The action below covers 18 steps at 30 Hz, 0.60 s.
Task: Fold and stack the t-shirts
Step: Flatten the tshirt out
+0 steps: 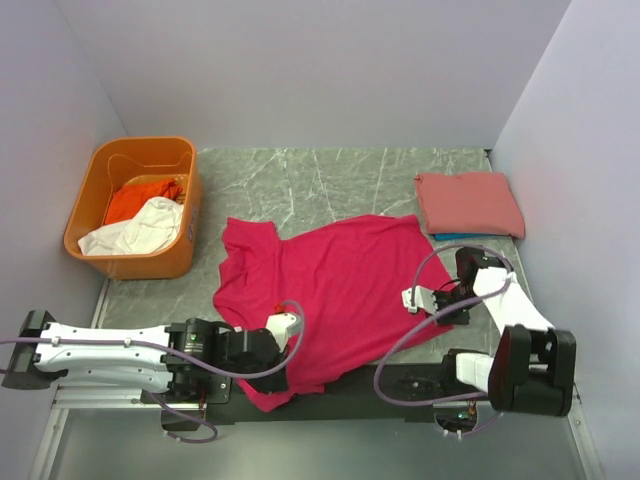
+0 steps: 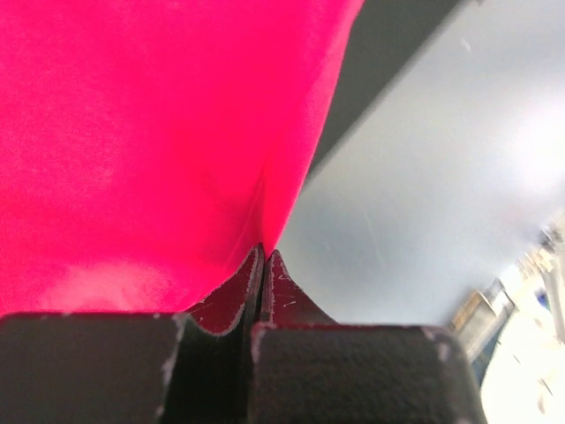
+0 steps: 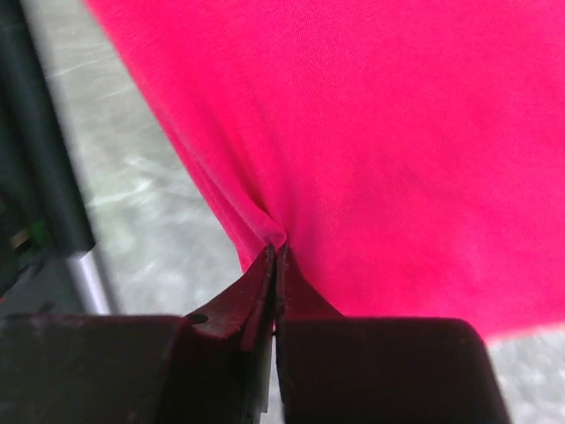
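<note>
- Large crimson-pink cloth t-shirt (image 1: 345,290) lies spread flat at the centre of the grey marble-patterned tabletop (image 1: 340,180).
- Its long axis runs left to right, a little tilted, with the right end sitting farther back. One short sleeve juts out at the far-left corner. I cannot make out the collar.
- Left hand (image 2: 263,258): jaws pressed together on the shirt's edge at its near-left corner, cloth bunched into the pinch. The top view shows this corner lying over the dark strip (image 1: 390,382) along the tabletop's near edge.
- Right hand (image 3: 278,252): jaws likewise closed on a small fold of the shirt's edge. In the top view this grip is at the near-right corner.
- Folded salmon-pink cloth shirt (image 1: 468,203) sits at far right, on top of a blue cloth (image 1: 452,237) whose near edge shows. It is just beyond the crimson shirt's far-right corner, close to it but apart.
- Rigid orange plastic tub (image 1: 150,265) stands at far left, holding a crumpled orange cloth (image 1: 140,198) and a white cloth (image 1: 140,232). Its right wall is near the shirt's sleeve.
- Bare tabletop lies along the far side, between the tub and the folded stack. Pale walls close in on the left, far and right sides.
</note>
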### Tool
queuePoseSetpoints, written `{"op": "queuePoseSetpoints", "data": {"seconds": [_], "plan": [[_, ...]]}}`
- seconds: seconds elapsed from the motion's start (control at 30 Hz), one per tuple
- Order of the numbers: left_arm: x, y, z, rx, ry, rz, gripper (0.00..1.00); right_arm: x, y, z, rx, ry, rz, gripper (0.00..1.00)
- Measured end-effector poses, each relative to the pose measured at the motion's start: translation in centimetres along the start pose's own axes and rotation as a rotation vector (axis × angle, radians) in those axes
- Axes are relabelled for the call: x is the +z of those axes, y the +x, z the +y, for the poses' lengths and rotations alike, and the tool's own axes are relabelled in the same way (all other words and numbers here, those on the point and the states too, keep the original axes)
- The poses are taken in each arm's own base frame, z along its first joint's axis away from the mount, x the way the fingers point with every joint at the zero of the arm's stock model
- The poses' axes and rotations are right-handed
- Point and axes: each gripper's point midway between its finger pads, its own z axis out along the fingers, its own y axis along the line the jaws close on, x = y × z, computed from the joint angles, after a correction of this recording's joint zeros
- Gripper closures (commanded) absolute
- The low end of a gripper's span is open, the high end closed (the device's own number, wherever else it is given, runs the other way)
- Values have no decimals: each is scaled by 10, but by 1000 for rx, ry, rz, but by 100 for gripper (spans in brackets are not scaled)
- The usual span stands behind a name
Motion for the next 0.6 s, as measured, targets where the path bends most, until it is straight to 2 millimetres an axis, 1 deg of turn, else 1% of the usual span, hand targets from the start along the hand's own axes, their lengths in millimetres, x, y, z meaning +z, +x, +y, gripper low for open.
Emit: {"op": "queuePoseSetpoints", "data": {"seconds": [0.03, 0.07, 0.13, 0.17, 0.2, 0.27, 0.3, 0.33, 0.37, 0.4, 0.43, 0.47, 0.53, 0.57, 0.6], "plan": [[-2, 4, -2, -3, 21, 18, 97, -6, -2, 3, -14, 0, 4, 88], [-6, 8, -6, -7, 51, 33, 94, -14, -5, 6, -29, 6, 7, 76], [-13, 12, -14, -12, 107, 53, 79, -31, -10, 7, -62, 35, 16, 61], [-19, 15, -20, -21, 142, 68, 67, -40, -13, 6, -79, 57, 22, 57], [-21, 16, -23, -20, 160, 75, 47, -48, -16, 5, -94, 81, 25, 57], [-27, 17, -25, -26, 176, 84, 36, -58, -23, 3, -98, 127, 13, 55], [-30, 16, -26, -29, 171, 82, 26, -61, -26, 0, -86, 147, 0, 55], [-33, 12, -25, -28, 157, 69, 20, -64, -31, -3, -67, 167, -23, 55], [-38, 5, -26, -28, 145, 40, 17, -65, -35, -9, -38, 182, -48, 54], [-45, -6, -27, -31, 132, -3, 10, -68, -40, -16, 3, 200, -78, 54], [-53, -21, -29, -38, 118, -63, 6, -71, -45, -26, 55, 219, -111, 53], [-61, -36, -31, -48, 110, -125, 5, -73, -48, -36, 111, 234, -142, 53], [-77, -69, -32, -79, 84, -262, 1, -81, -56, -73, 250, 294, -215, 55], [-86, -89, -30, -104, 62, -342, 1, -81, -56, -94, 335, 312, -249, 55], [-91, -103, -25, -125, 37, -395, 2, -82, -58, -115, 413, 328, -286, 55]]}}
